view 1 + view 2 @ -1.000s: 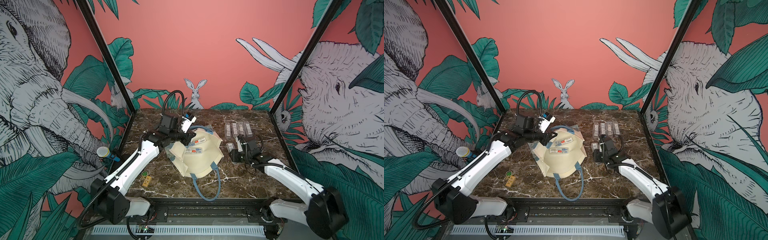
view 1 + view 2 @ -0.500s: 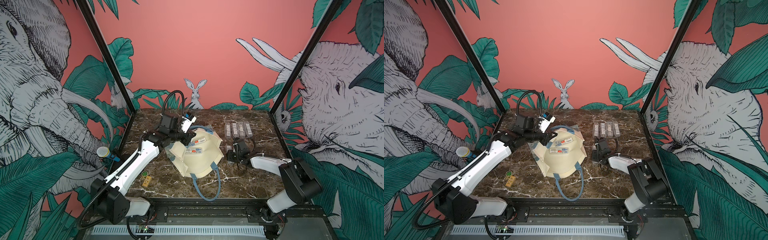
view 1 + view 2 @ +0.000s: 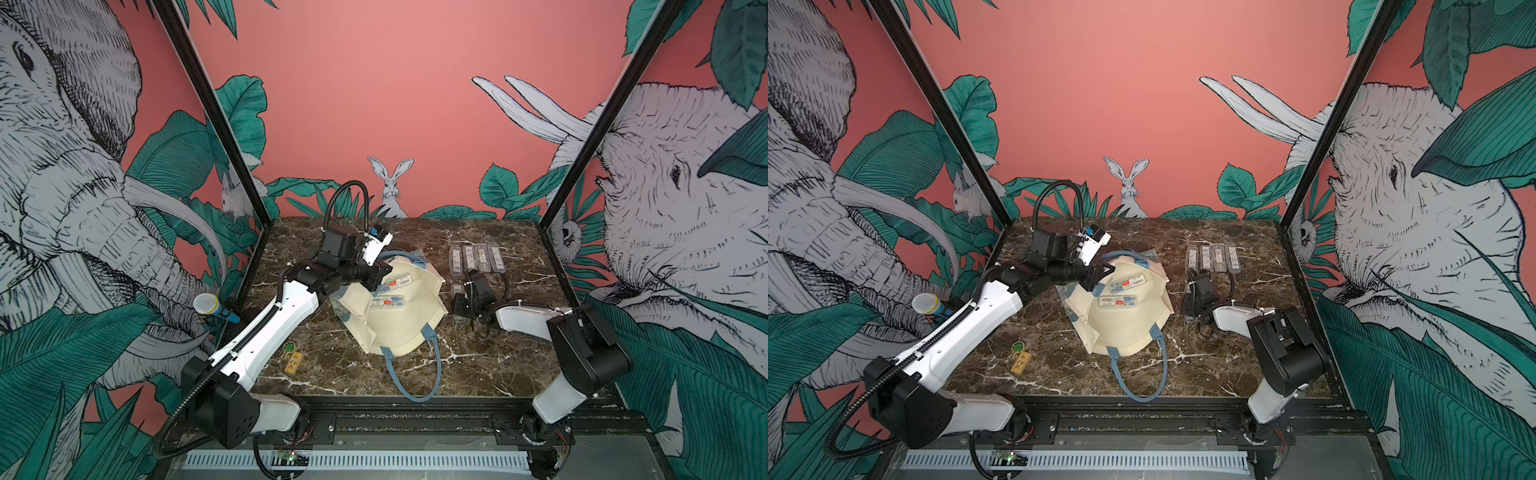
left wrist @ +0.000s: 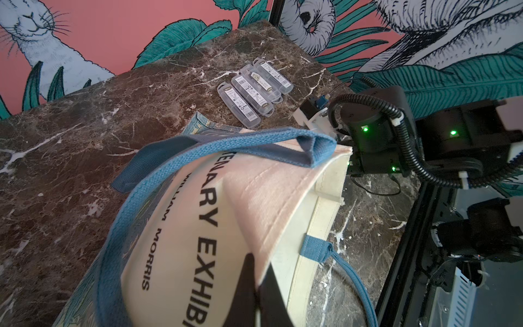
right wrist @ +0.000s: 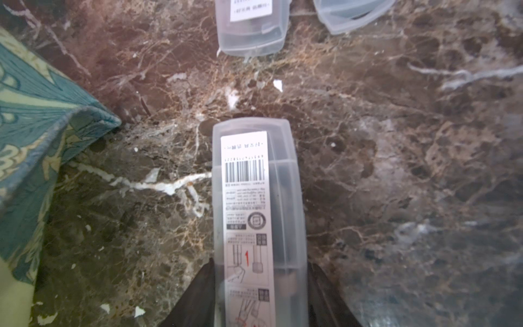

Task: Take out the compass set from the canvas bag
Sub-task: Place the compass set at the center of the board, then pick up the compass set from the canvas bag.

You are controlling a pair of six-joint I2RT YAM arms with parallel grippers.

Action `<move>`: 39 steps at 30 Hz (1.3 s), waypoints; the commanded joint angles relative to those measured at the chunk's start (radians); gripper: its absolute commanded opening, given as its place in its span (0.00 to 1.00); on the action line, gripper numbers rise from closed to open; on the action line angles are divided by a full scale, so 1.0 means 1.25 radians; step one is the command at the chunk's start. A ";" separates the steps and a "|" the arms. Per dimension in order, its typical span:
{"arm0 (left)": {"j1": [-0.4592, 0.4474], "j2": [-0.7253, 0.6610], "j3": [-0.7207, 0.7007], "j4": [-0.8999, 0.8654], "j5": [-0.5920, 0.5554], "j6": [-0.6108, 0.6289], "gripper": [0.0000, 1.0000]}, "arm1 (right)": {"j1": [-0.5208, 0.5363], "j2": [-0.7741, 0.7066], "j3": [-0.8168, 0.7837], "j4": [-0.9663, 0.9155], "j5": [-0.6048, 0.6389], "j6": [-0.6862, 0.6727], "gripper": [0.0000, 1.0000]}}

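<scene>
The cream canvas bag (image 3: 399,328) (image 3: 1125,328) lies mid-table with its mouth held open. My left gripper (image 3: 380,274) (image 4: 261,279) is shut on the bag's upper rim and lifts it. Two clear compass set cases (image 3: 386,302) (image 3: 1118,302) lie inside the bag. To the right of the bag, another compass set (image 5: 254,198) (image 3: 456,289) lies flat on the marble. My right gripper (image 5: 260,271) (image 3: 461,305) (image 3: 1187,305) has a finger against each long side of it.
Several more clear cases (image 3: 478,257) (image 4: 254,93) sit in a row at the back right, just beyond the right gripper. A blue handle loop (image 3: 415,374) trails toward the front edge. A small tag with a green charm (image 3: 293,359) lies front left. A microphone (image 3: 208,305) pokes in at the left wall.
The right arm has folded back, its elbow swinging in from the front right, and its gripper is still low to the marble beside the bag. The left arm and bag have not moved.
</scene>
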 commanded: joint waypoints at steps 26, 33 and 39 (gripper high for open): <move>0.005 -0.018 -0.003 0.007 0.029 -0.003 0.00 | 0.004 -0.443 0.035 -0.355 -0.185 -0.357 0.60; 0.004 -0.012 0.005 -0.006 0.025 0.000 0.00 | 0.185 -0.649 0.012 -0.346 -0.317 -0.509 0.58; 0.004 -0.008 0.015 -0.012 0.025 0.000 0.00 | 0.429 -0.504 0.022 -0.193 -0.234 -0.639 0.55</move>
